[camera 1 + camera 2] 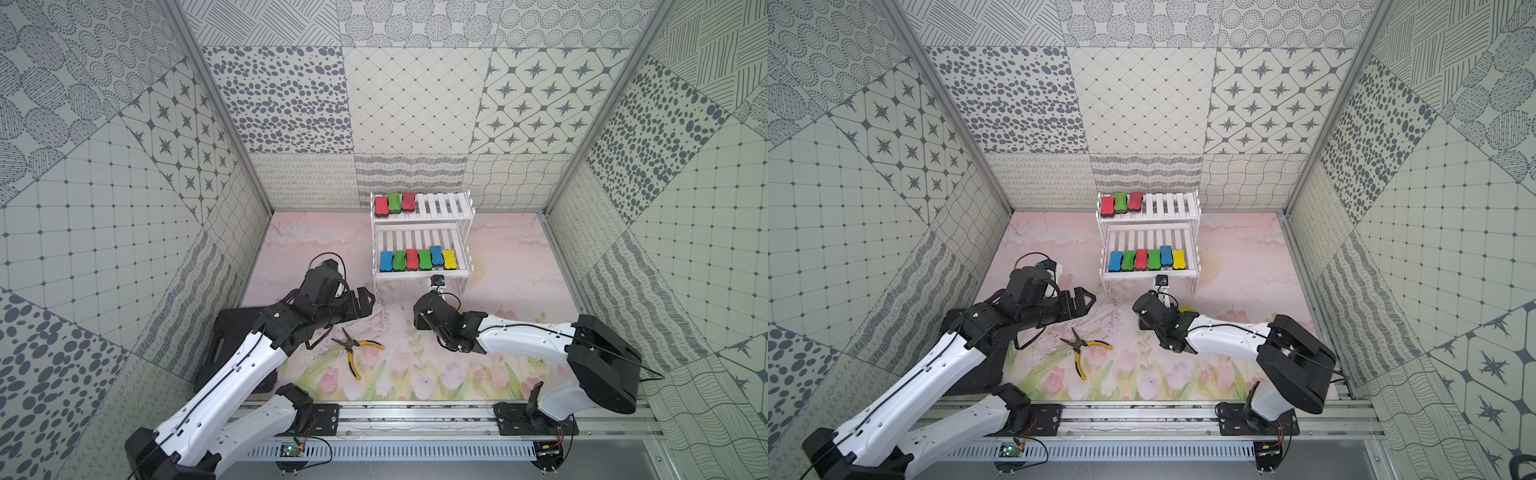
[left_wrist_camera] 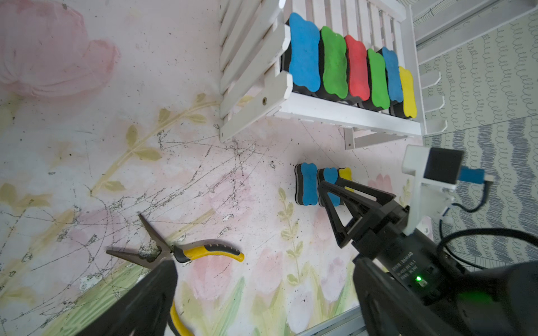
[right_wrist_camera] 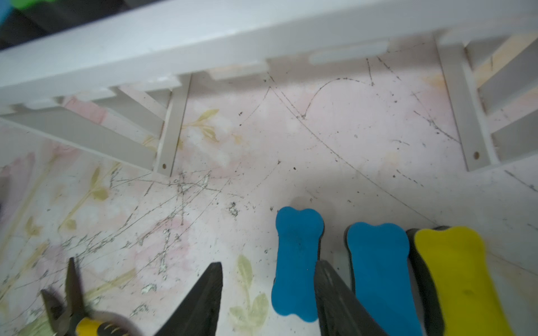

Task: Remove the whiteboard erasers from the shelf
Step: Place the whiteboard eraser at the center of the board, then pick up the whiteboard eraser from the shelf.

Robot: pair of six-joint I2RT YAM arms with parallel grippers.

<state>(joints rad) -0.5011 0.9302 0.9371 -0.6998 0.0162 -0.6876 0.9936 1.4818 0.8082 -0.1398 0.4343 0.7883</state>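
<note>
- Nine bone-shaped whiteboard erasers (image 1: 424, 259) with coloured tops and dark felt undersides are on the white two-tier slatted shelf (image 1: 424, 274).
- The upper tier (image 1: 444, 205) holds a red-green-red trio (image 1: 394, 202) bunched at one end. The rest of its slats are bare.
- The lower tier (image 1: 415, 239) holds a six-eraser row (image 1: 412, 259) along the front edge, running blue, green, red, green, blue, yellow, packed side by side.
- Three are off the shelf. A blue-topped eraser (image 3: 297, 261), a second blue-topped eraser (image 3: 378, 270) and a yellow-topped eraser (image 3: 457, 276) lie colour up on the table, side by side just in front of the shelf legs.
- My read for you: about a quarter done, with nine left to pull and both tiers still to clear.
- Your right gripper (image 3: 267, 264) is low over the table. Its jaws are apart and straddle the outer blue-topped eraser without clamping it, so it looks set down.
- Your left gripper (image 1: 363, 303) hovers near the shelf's front corner with its jaws wide apart and nothing in them.
- Yellow-handled pliers (image 1: 353, 347) lie open on the table near the left gripper, apart from the erasers.
- A black plastic case (image 1: 232, 332) sits under the left arm, mostly hidden.
- The table (image 1: 498, 266) is covered by a pink floral printed sheet, scratched and scuffed in front of the shelf.
- The room is a booth of grey-white patterned wall panels (image 1: 415, 104) on three sides. An aluminium rail (image 1: 415, 415) along the near edge carries both arm bases.
</note>
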